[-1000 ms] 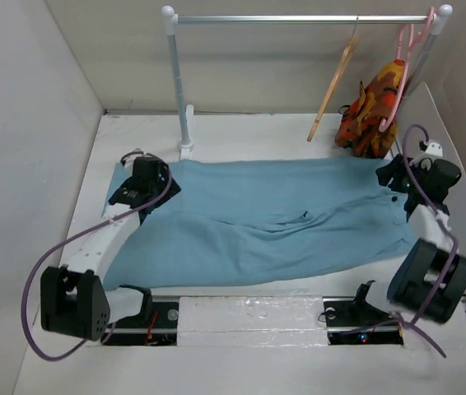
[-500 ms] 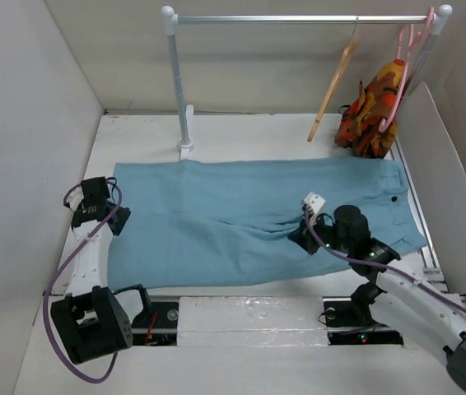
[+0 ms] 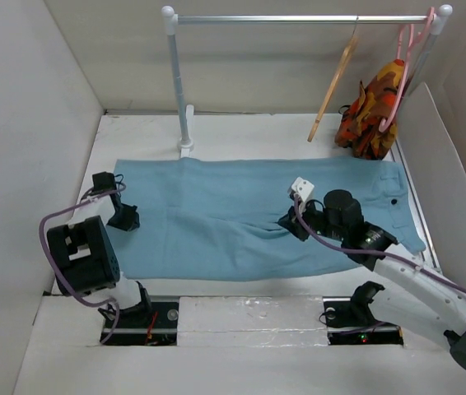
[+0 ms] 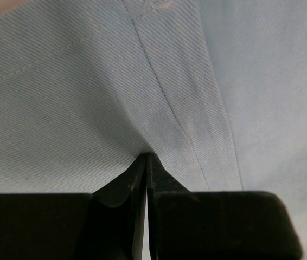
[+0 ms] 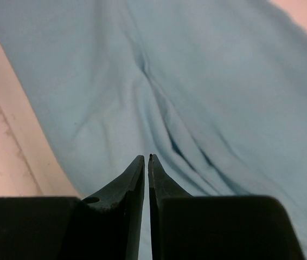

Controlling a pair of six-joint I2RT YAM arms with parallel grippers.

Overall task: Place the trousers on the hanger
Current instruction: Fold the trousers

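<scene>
Both my arms have shifted in the last second. My left has swung down from the far-left corner of the cloth to its left edge, and my right has left the waistband end for the middle, with both sets of jaws closing from wide.

My left gripper [image 4: 147, 157] is now fully closed at the hem end of the trousers [image 3: 216, 206], and the cloth puckers into the tips, so I judge it has a thin pinch beside the hem seam. The trousers lie flat across the table, legs to my left and waistband to my right.

My right gripper [image 5: 147, 157] sits over the crease where the legs meet. Its jaws are almost together with only a slit between them, and I see no cloth caught there.

The hanger [image 3: 333, 86] hangs from the rail [image 3: 299, 18] at the far right, well apart from the trousers.

To do this step well I should check each pinch by lifting gently. My right should reopen, press down into the crease and close on a real fold, so that both grips rise together without dragging the cloth.
</scene>
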